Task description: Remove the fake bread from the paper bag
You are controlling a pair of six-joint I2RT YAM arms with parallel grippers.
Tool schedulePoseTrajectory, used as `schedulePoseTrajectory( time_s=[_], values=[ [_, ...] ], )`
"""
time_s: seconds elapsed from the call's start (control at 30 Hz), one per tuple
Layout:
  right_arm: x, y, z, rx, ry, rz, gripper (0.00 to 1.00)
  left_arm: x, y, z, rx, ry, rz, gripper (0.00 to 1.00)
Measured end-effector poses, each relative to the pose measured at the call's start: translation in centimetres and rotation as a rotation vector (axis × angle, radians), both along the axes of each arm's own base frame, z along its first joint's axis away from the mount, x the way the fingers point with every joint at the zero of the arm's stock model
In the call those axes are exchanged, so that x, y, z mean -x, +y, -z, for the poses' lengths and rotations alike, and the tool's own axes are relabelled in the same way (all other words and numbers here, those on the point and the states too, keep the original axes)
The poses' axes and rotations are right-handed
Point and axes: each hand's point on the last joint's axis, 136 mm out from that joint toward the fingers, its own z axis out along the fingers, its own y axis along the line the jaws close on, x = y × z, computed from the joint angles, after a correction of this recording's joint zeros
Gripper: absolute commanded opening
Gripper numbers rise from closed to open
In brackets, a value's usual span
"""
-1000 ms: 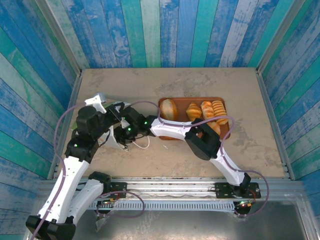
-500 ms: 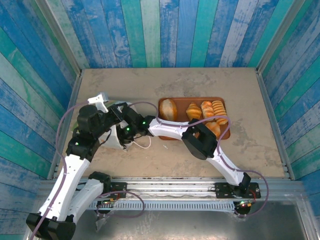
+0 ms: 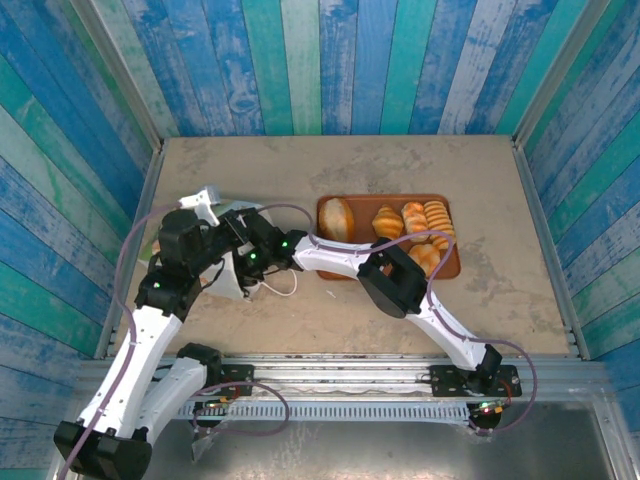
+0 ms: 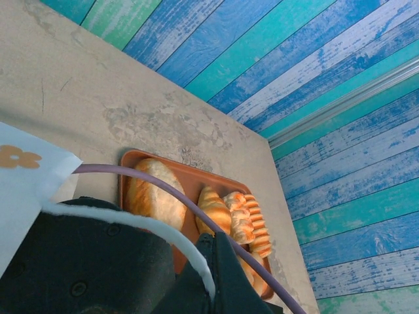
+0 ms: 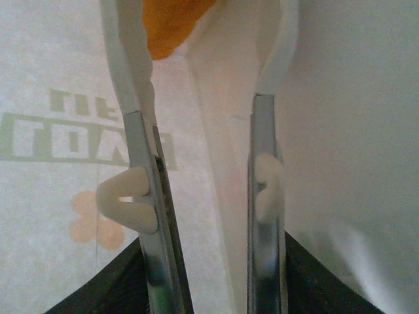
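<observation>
The white paper bag (image 3: 232,280) lies at the table's left, its printed side (image 4: 23,190) close to the left wrist camera. My left gripper (image 3: 207,197) sits at the bag's raised rim and appears shut on a cord handle. My right gripper (image 3: 244,262) reaches inside the bag. In the right wrist view its fingers (image 5: 137,150) stand apart, with white paper between them and one orange-brown piece of fake bread (image 5: 171,21) just past the left fingertip, not clamped. More fake bread, a loaf (image 3: 338,217), a croissant (image 3: 387,221) and ridged rolls (image 3: 437,220), rests on the brown tray (image 3: 452,268).
A white cord handle (image 3: 287,289) trails from the bag onto the table. The right arm's elbow (image 3: 388,288) hangs over the tray's near edge. Blue plank walls (image 3: 320,60) close in the table on three sides. The tray rim (image 4: 131,157) is in the left wrist view.
My right arm has slid left, pushing its gripper deeper into the bag, and its fingers have drawn a little closer. The left gripper has shifted slightly right with the bag's rim.
</observation>
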Motion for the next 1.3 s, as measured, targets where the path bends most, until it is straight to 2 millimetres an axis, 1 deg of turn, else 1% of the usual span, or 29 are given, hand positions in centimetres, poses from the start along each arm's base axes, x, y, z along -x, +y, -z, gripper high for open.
schedulePoseTrajectory(
  time_s=[0.13, 0.2, 0.27, 0.4, 0.73, 0.93, 1.07, 1.2, 1.3],
  values=[
    [0.0, -0.2, 0.2, -0.008, -0.03, -0.007, 0.3, 0.1, 0.2, -0.3, -0.001, -0.011, -0.013, 0.0],
    [-0.1, -0.4, -0.3, -0.014, -0.055, -0.006, 0.26, 0.1, 0.3, -0.4, 0.0, -0.017, -0.017, 0.0],
    [-0.3, -0.8, -1.0, -0.01, -0.08, 0.006, 0.24, 0.2, 0.5, -0.6, 0.001, -0.024, -0.027, 0.0],
    [-0.5, -2.2, -1.7, 0.018, -0.12, 0.035, 0.24, 0.2, 1.2, -1.0, -0.003, -0.037, -0.068, 0.0],
    [-0.4, -6.4, -2.2, 0.098, -0.185, 0.098, 0.24, 0.8, 3.6, -1.3, -0.02, -0.045, -0.195, 0.0],
    [-0.1, -8.5, -2.4, 0.132, -0.215, 0.129, 0.24, 0.7, 4.1, -0.9, -0.035, -0.028, -0.22, 0.0],
    [0.1, -10.1, -2.9, 0.156, -0.247, 0.149, 0.24, 0.8, 4.4, -0.7, -0.046, -0.015, -0.239, 0.0],
    [0.3, -11.3, -3.4, 0.174, -0.29, 0.157, 0.25, 0.7, 4.7, -0.7, -0.053, -0.011, -0.254, 0.0],
    [0.5, -12.1, -3.4, 0.205, -0.323, 0.157, 0.26, 0.7, 4.7, -0.6, -0.054, -0.009, -0.257, 0.0]
  ],
)
